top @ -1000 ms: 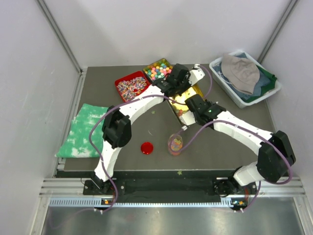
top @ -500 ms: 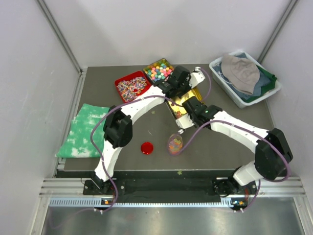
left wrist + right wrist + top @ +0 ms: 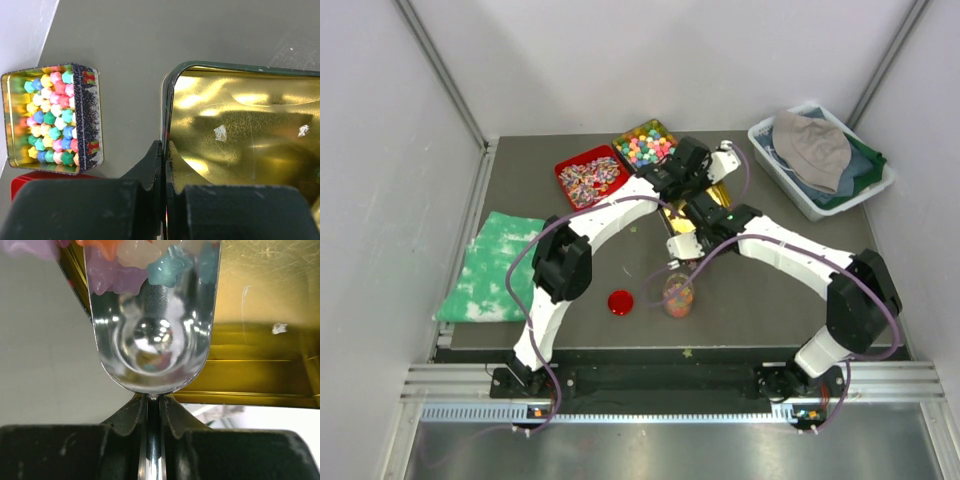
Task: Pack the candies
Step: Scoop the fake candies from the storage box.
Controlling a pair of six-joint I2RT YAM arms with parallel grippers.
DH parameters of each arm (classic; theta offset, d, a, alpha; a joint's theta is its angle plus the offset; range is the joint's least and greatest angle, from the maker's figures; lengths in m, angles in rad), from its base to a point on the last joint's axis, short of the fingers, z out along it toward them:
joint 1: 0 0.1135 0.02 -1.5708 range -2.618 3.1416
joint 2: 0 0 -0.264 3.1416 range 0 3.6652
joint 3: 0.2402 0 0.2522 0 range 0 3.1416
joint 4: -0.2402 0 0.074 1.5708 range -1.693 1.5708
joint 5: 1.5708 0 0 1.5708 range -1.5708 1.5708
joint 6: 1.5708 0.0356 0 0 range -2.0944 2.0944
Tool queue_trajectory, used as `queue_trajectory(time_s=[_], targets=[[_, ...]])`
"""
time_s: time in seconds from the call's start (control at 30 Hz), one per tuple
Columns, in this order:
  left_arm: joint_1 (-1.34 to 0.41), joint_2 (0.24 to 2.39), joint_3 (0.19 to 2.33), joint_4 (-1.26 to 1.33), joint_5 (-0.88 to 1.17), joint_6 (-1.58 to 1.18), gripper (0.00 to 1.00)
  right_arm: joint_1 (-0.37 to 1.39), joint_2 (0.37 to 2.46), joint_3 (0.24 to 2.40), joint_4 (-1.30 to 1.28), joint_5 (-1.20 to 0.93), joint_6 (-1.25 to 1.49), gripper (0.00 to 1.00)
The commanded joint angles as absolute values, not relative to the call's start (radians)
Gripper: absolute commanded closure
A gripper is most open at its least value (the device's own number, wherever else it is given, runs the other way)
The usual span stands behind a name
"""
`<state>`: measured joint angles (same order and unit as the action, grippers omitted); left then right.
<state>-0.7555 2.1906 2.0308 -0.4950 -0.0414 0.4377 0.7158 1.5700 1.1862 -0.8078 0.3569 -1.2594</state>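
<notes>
— Well, changed since a second ago?
— Yes. Swings the shiny rounded steel scoop (image 3: 152, 340) away from the middle of the open rectangular gold-lined tin (image 3: 250, 135), toward the tin's near end. Brings it much closer to the clear plastic cup (image 3: 678, 296) standing just in front of the tin.
— Meaning what for the packing?
— Probably a load on its way to the cup; not yet tipped out.
— Gripping how, on the right?
— Pinches the scoop's thin handle with the right gripper (image 3: 152, 399), jaws pressed nearly together. Carries small glossy star-like candies (image 3: 167, 267) in purple, teal, orange and cream at the far end of the bowl.
— And on the left?
— Clamps the left gripper (image 3: 163, 150) tight on the tin's thin rim, as before, likely to steady it.
— Other candies anywhere?
— Already heaped in the cup in front of the tin. Leaves the round red lid (image 3: 620, 302) lying in front of the tin too, further to the left.
</notes>
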Motion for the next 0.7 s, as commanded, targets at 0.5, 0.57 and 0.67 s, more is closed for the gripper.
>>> queue_trajectory(time_s=[0.5,0.57,0.67], targets=[[-0.761,2.138,2.074,-0.360,-0.014,0.373,1.00,0.652,1.621,1.263,-0.908,0.213,-0.948,1.00],[-0.761,2.137,2.063,-0.354,-0.012,0.370,1.00,0.647,1.617,1.249,-0.899,0.207,-0.922,1.00],[-0.761,2.137,2.051,-0.350,-0.015,0.367,1.00,0.641,1.612,1.236,-0.882,0.196,-0.893,1.00]])
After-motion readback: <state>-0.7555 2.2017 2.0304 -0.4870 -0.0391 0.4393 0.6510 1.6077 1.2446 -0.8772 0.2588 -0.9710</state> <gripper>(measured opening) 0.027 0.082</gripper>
